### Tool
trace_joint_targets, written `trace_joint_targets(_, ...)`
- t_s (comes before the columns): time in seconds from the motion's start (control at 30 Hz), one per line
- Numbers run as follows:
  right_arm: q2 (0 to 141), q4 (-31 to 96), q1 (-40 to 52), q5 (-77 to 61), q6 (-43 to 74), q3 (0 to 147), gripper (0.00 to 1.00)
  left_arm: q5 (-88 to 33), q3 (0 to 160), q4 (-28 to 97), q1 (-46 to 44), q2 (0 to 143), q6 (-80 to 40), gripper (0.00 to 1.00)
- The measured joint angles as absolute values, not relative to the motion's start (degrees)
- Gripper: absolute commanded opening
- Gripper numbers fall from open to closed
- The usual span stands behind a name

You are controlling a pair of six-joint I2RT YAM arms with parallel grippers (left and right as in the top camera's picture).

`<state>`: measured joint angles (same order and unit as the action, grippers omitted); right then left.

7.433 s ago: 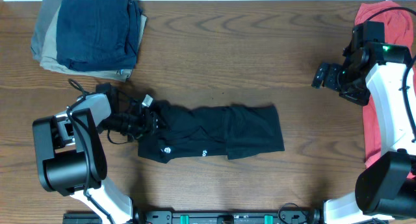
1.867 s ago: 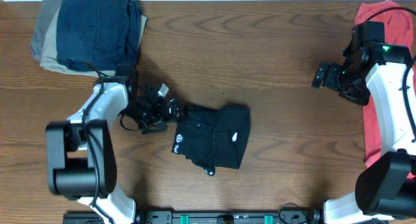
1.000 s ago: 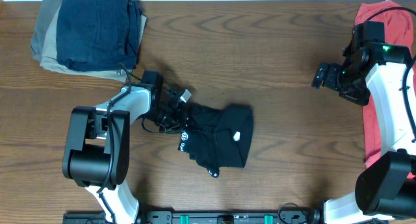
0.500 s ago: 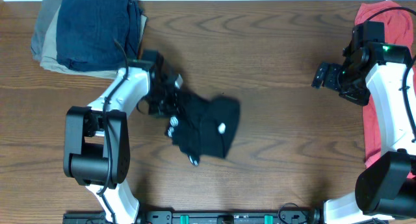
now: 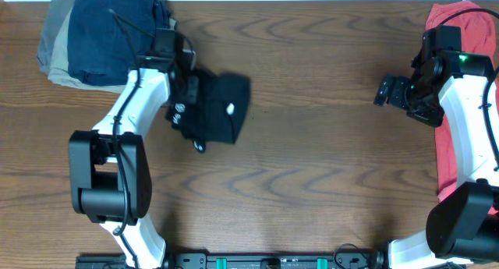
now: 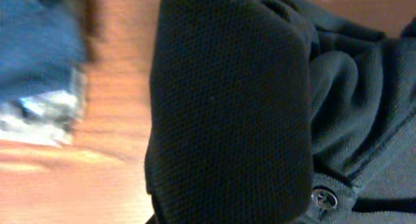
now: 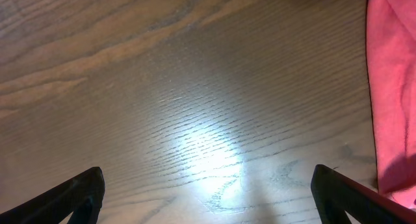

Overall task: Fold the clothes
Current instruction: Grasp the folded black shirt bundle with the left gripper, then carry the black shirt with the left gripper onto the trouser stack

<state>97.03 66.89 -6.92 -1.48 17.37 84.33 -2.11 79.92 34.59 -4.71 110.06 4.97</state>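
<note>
- Left gripper (image 5: 182, 96): clenched on the left edge of the folded black garment (image 5: 214, 107), which is carried above the wooden table (image 5: 312, 168) just beside the stack of folded clothes (image 5: 105, 39).
- Right gripper (image 5: 387, 91): released, fingers spread wide, holding nothing, above bare table near the red cloth (image 5: 451, 148).
- Left wrist view only: the garment's knit weave and a button (image 6: 323, 198). The fabric hides the fingers.
- Right wrist view only: both fingertips (image 7: 81, 188) at the frame's lower corners, with the red cloth at the right edge.
</note>
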Motion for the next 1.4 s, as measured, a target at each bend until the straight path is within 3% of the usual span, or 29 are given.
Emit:
trace_joint_targets(0.53, 97.03, 66.87, -6.92, -1.48, 17.37, 84.33, 0.99, 0.84, 86.67, 19.86, -2.55, 110.17, 4.99, 0.06)
trace_joint_targets(1.4, 97.03, 66.87, -6.92, -1.48, 17.37, 84.33, 0.99, 6.87, 91.11, 11.11, 2.17, 110.17, 3.11, 0.06)
